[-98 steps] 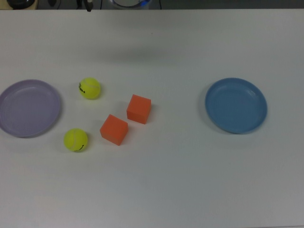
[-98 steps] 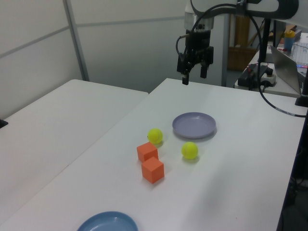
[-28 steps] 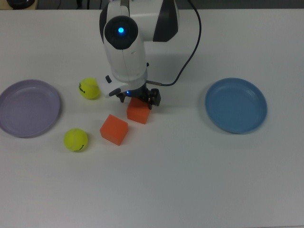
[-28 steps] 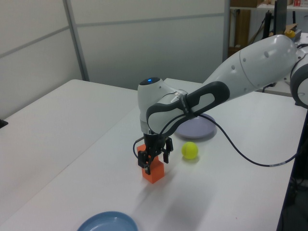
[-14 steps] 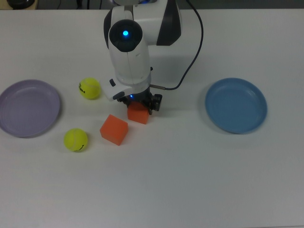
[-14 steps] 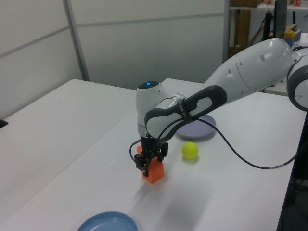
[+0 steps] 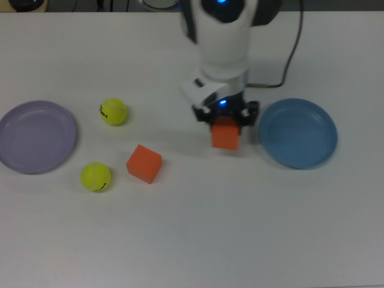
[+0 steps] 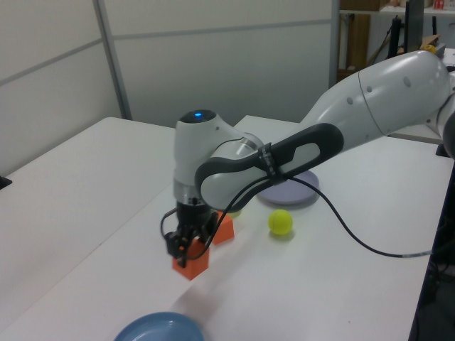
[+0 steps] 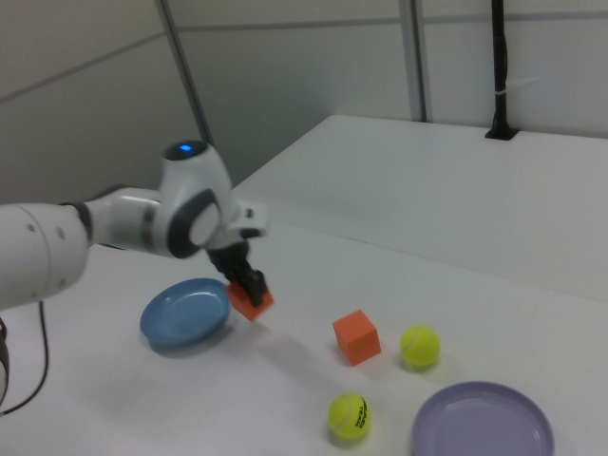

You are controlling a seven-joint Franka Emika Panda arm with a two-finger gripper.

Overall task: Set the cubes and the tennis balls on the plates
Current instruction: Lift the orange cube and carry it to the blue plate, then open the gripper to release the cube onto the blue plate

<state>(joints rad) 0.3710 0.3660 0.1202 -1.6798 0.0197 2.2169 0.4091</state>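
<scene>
Spanning grey-walled room: white table (image 7: pixel 198 234), 2 plates.

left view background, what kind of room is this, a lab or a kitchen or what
Most likely a robotics lab or office workspace, not a kitchen. A robot arm works over plain white tables, with grey partition walls behind and cluttered shelving at the left view's right edge.

Orange cubes (image 7: pixel 144 163): matt, smooth-faced. Tennis balls (image 7: pixel 113 111): fuzzy felt, yellow-green. Lavender plate (image 7: pixel 37 137) and blue plate (image 7: pixel 298 133): smooth, faint sheen. Arm shell (image 8: pixel 370 99): glossy white plastic. Table (image 7: pixel 198 234): matt white
</scene>
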